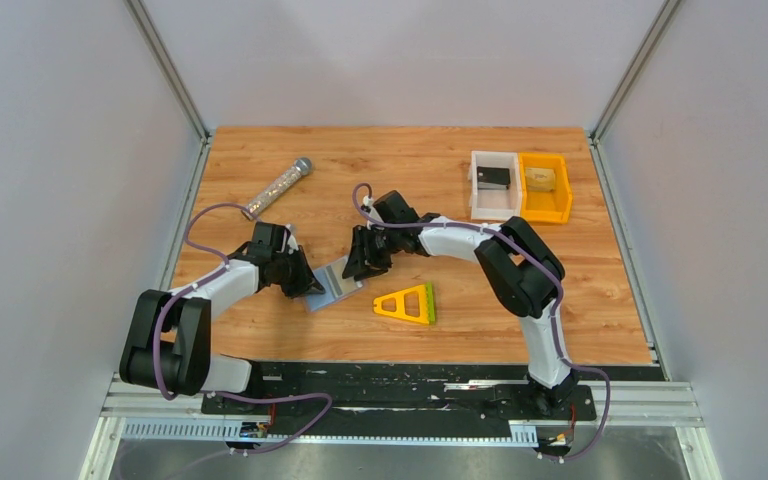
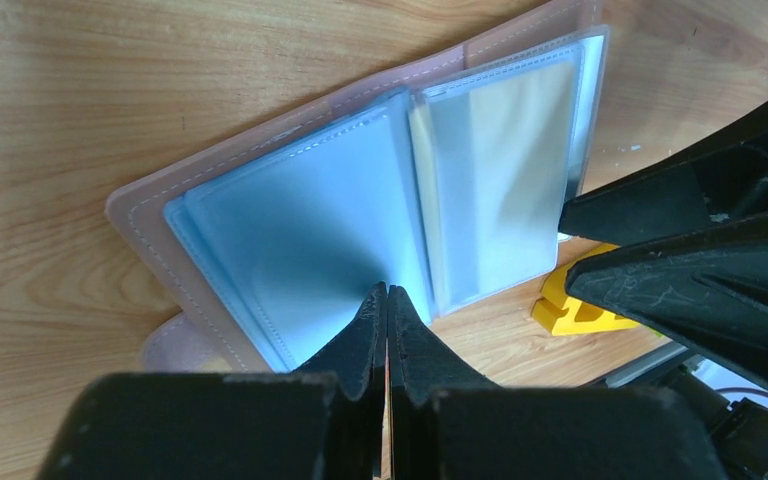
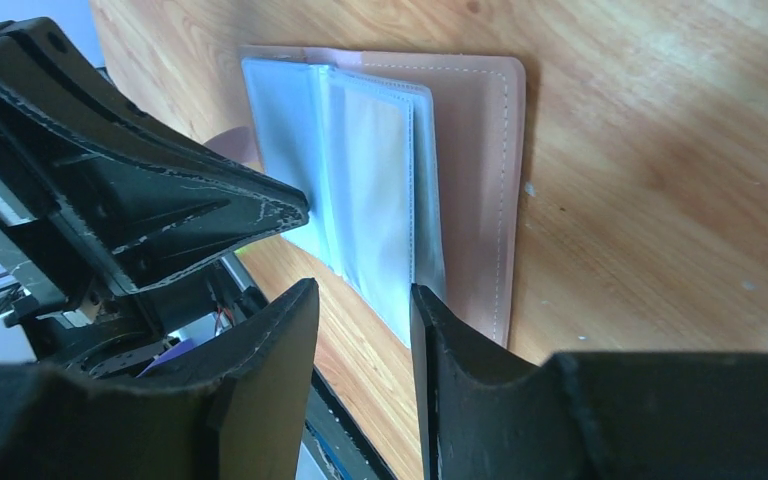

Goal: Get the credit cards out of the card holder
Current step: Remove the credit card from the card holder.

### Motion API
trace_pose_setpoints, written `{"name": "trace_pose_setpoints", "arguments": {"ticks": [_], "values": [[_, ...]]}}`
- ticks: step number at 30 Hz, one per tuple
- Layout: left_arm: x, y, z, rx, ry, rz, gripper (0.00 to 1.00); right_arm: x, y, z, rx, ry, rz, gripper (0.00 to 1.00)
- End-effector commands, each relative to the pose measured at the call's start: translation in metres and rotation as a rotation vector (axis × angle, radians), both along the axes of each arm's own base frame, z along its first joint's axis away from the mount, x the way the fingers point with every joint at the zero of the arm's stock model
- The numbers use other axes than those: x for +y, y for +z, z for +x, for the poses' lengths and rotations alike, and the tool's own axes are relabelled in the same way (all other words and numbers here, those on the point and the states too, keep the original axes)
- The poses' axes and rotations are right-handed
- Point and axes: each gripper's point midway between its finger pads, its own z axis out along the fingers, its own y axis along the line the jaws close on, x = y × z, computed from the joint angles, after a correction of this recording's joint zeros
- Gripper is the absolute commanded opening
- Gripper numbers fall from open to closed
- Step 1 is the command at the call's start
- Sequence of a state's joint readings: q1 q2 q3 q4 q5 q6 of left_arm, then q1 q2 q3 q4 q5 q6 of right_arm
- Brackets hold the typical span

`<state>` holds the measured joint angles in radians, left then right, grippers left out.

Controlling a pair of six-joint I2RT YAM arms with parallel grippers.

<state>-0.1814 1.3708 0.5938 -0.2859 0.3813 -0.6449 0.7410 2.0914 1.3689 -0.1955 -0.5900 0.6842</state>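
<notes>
Wood-grain table (image 1: 580,300), grey walls all round. From overhead, the card holder (image 1: 332,285) lies open between both grippers, near a yellow-green triangular frame (image 1: 407,303). A white bin (image 1: 493,213) and an orange bin (image 1: 545,215) stand side by side at far right, the orange one holding a tan card (image 1: 540,178).

The left wrist view alone shows the left gripper (image 2: 387,292) with its jaws together at the clear sleeves' near edge. Whether a sleeve is pinched cannot be told.

The right wrist view alone shows the right gripper (image 3: 360,300) with its jaws apart and a sleeve corner showing between them. The pink cover lies flat on the wood.
</notes>
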Motion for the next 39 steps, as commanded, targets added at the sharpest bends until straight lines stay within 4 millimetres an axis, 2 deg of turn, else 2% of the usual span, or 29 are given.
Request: {"name": "trace_pose_setpoints", "arguments": {"ticks": [1, 28, 39], "values": [[-0.001, 0.0, 0.005, -0.026, -0.004, -0.008, 0.0, 0.018, 0.027, 0.001, -0.028, 0.025, 0.102, 0.4], [-0.001, 0.007, 0.005, -0.03, 0.015, -0.022, 0.0, 0.035, 0.058, -0.008, -0.024, 0.061, 0.191, 0.39], [0.002, 0.014, 0.007, -0.04, 0.033, -0.014, 0.0, 0.044, 0.061, -0.008, -0.02, 0.074, 0.205, 0.39]]}}
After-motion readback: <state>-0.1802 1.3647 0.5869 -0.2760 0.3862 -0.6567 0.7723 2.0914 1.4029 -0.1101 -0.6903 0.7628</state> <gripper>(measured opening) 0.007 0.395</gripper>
